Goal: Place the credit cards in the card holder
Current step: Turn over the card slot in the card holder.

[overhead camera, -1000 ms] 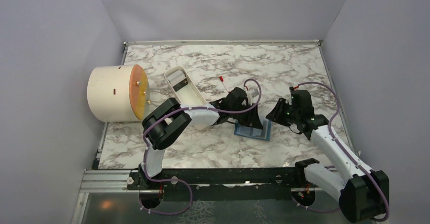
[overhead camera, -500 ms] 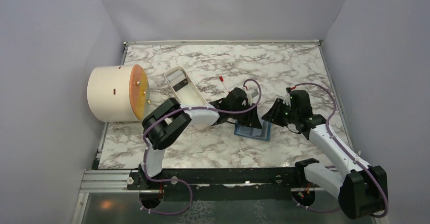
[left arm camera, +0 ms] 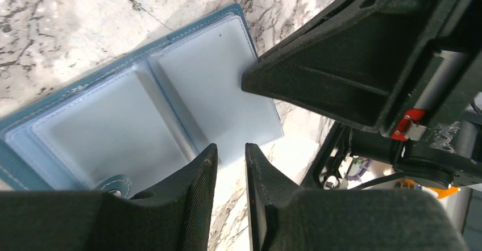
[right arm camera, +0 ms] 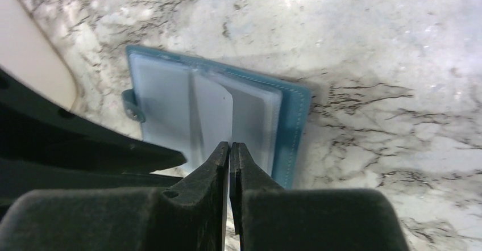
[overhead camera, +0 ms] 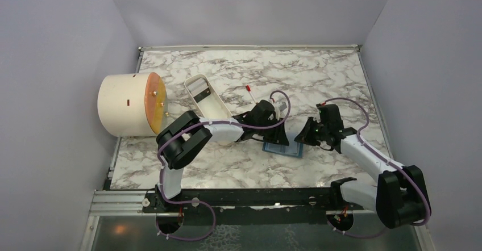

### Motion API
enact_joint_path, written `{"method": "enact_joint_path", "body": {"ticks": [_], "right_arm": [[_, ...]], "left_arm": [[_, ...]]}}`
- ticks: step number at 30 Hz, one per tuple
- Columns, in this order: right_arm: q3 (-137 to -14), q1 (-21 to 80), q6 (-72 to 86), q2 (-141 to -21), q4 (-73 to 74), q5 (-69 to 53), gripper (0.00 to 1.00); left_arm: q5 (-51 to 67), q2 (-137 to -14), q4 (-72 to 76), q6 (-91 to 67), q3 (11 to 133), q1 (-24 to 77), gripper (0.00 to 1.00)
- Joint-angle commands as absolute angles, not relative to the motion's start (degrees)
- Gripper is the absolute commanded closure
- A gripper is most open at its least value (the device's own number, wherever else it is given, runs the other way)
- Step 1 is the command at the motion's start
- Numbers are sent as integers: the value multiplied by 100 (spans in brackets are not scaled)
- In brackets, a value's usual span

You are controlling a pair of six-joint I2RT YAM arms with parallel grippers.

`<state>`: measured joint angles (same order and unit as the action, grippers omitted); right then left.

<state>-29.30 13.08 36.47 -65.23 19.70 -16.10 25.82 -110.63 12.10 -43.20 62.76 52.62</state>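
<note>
Change first, in the top view: my right arm (overhead camera: 364, 151) has dropped lower and stretched leftward since a second ago. That has carried the right gripper (overhead camera: 300, 139) from beside the flat teal-blue two-panel card holder (overhead camera: 281, 147) onto its right edge, jaws drawn in. My left gripper (overhead camera: 276, 133) stays at the holder's far edge, and the holder has not shifted. It lies open on the grey-veined white marble table (overhead camera: 318, 75), right of centre, toward the bottom. Pale lilac walls (overhead camera: 57, 46) close three sides, and a black rail (overhead camera: 250, 197) runs along the bottom. At the left a cream cylinder with a round orange face (overhead camera: 128, 104) lies on its side. Just right of it is a long white round-cornered tray (overhead camera: 206, 96).

Left wrist view: the holder fills the upper left, two pale clear pocket panels framed in teal. Its small round snap tab (left arm camera: 116, 184) sits beside my finger at the bottom. My two dark fingers (left arm camera: 200, 177) stand a narrow slit apart over the holder's near edge, nothing between them. The right gripper's black body fills the upper right, its tip at the holder's right panel.

Right wrist view: the holder sits centre frame on marble. My right jaws are pressed nearly together, pinching a thin pale leaf (right arm camera: 213, 114) rising from the holder's middle. Sleeve or card, I cannot tell.
</note>
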Motion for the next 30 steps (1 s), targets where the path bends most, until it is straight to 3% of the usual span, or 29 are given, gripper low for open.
{"method": "enact_joint_path", "body": {"ticks": [1,9,15,22,26,30], "right_arm": [[-3075,1320,3317,-6732,2065,-917,95],[-3066,1327,3271,-6931,2076,-559,95],[-3435,1326,3294,-6794,2574,-159,83],[-4083,1327,3050,-6191,3266,13,75],[-4258,1327,3049,-5991,3276,-517,74],[-4262,1415,3230,-5893,3172,-931,74]], "left_arm": [[2199,-10846,926,-4008,6375,5292,74],[2521,-11212,1331,-4189,6395,5292,86],[2570,-11275,1380,-4290,6428,5293,86],[1929,-10670,537,-3554,6698,5278,67],[1511,-10236,9,-3108,6892,5138,55],[1147,-9783,-542,-2665,7040,4716,52]]}}
